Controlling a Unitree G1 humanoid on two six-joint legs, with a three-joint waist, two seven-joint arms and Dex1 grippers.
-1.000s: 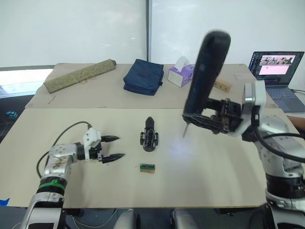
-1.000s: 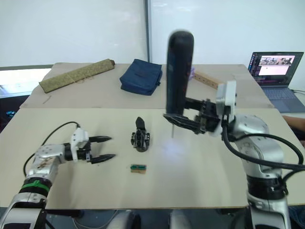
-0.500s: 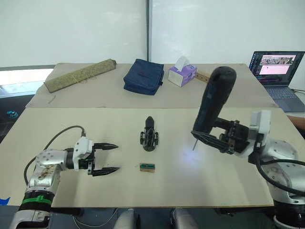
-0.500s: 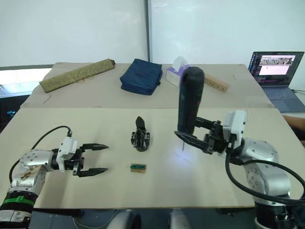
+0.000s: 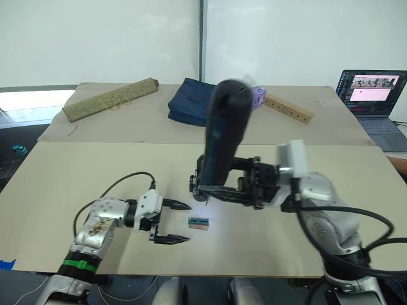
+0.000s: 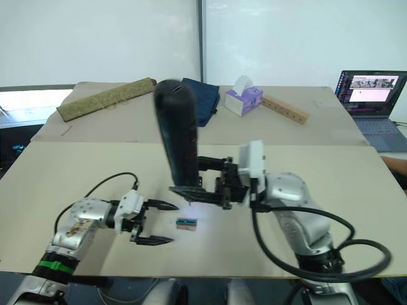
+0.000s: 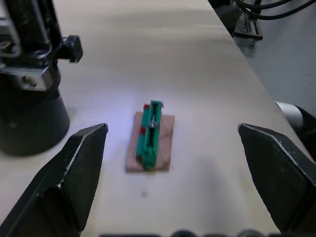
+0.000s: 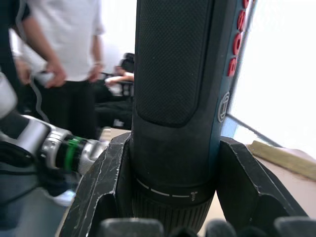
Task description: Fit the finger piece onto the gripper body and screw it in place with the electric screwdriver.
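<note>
Electric screwdriver: thick matte black cylinder with a rounded upper end, held nearly upright over the middle of the near table, tilted slightly, thin bit pointing down. The right wrist view shows a finely textured grip, a row of red marks along one side and a ringed collar near the base. The bit tip is hard to make out against the dark parts beneath it.

Right gripper: arm bent across the table toward the centre, white forearm and grey elbow; its two black fingers are closed around the lower barrel of the screwdriver, one on each side.

Gripper body: small black assembly on the table just behind the screwdriver's lower end, largely hidden by it; in the left wrist view a round dark base shows with a metal part above, cut off by the frame edge. Whether the bit touches it cannot be told. The finger piece cannot be picked out separately.

Left gripper: arm reaching low across the near table, metal forearm with a green band and a black cable looping behind; its two pointed black fingers are spread wide and hold nothing, aimed at a small block.

Green-and-tan block: small rectangular tan plate with a green ridge, lying flat on the table between the left fingertips and the screwdriver, apart from both.

Far table: olive rolled mat, dark blue bag, purple tissue box, tan wooden bar with holes, open laptop at the right edge.

Right wrist view background: a person in a white shirt, cut off above the shoulders.
</note>
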